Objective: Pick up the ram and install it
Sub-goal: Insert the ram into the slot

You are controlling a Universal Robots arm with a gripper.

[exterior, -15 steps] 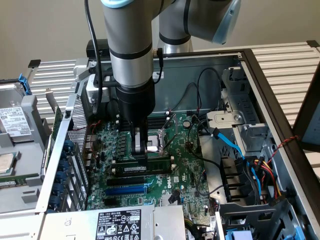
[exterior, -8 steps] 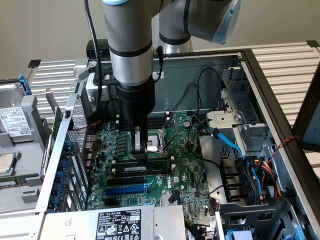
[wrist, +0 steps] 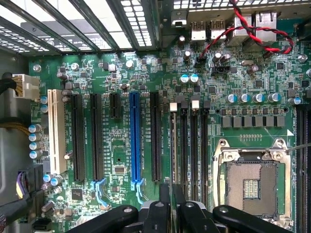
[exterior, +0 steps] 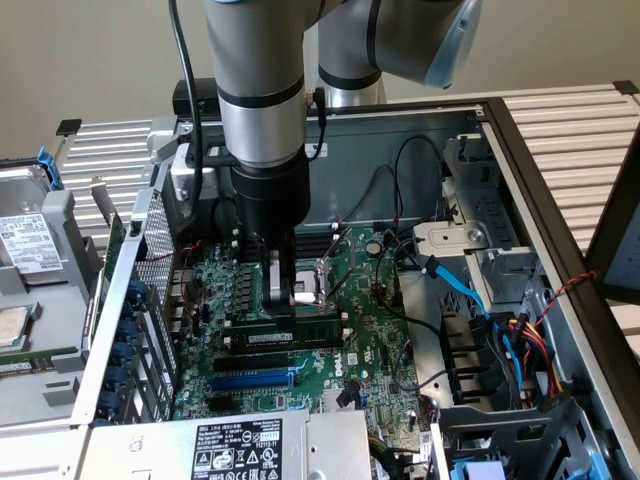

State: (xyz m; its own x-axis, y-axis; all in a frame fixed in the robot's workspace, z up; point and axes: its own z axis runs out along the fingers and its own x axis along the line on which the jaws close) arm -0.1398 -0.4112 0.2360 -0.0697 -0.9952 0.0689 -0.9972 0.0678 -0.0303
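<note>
Tool (exterior: 283,300) is down inside the open computer case (exterior: 520,180), its fingers (wrist: 165,194) closed on the ram (exterior: 290,338), which I'm holding on edge right over the memory slots (wrist: 194,145) beside the empty processor socket (wrist: 251,182), so the stick sits lengthwise along the slot line. From the wrist view the thin board edge runs up between the fingers and lines up with the slot nearest the blue expansion slot (wrist: 135,141), though I can't tell whether it has seated yet. I judge that edge-on grip is what lets it drop straight in.
</note>
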